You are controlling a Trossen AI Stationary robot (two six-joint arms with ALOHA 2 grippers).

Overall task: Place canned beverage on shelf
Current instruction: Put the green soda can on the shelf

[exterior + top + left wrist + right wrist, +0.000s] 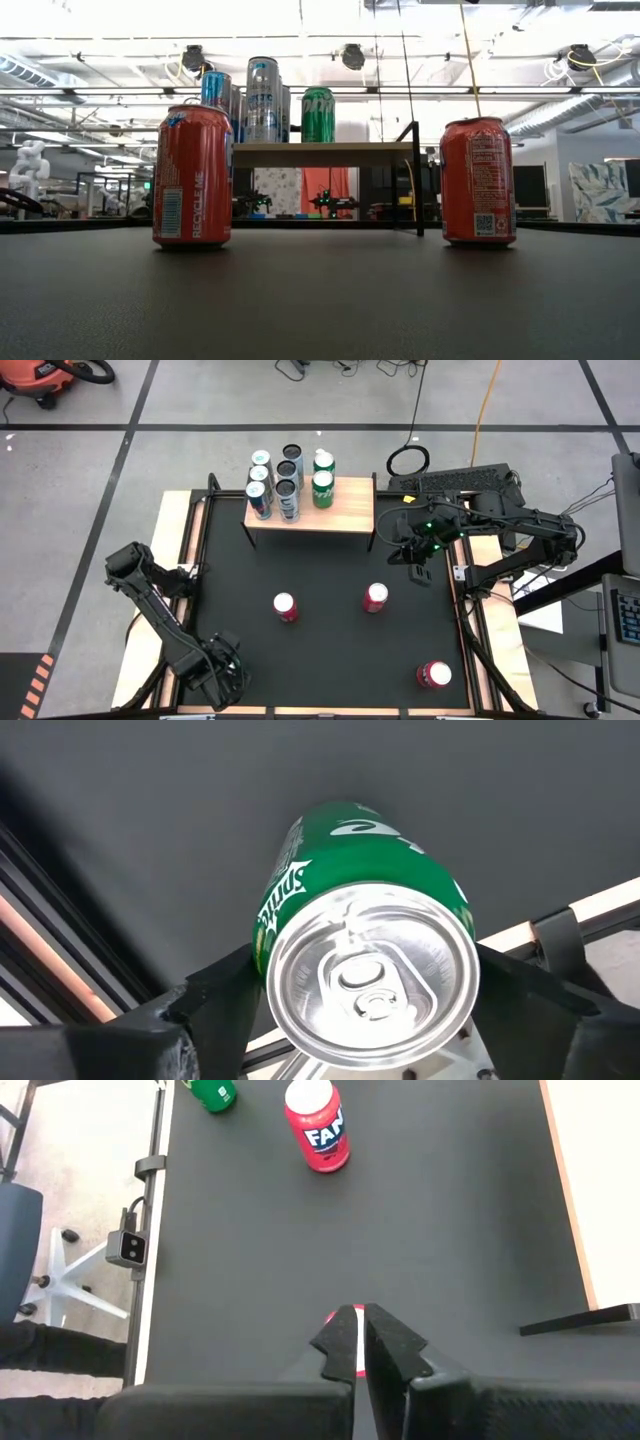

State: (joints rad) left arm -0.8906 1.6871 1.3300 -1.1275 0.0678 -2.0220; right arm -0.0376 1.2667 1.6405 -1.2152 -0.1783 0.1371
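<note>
Black tabletop [330, 640], 3 red cans, wooden shelf [345, 510], concrete floor

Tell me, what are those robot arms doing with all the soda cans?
They're putting cans on the small light-wood shelf on black legs, where eight cans already stand. The left gripper, at the table's near left corner, has its fingers on both sides of a green aluminium soda can; whether they squeeze it yet isn't clear. The right gripper hangs shut by the shelf's right end. Three red soda cans wait on the black tabletop.
</note>
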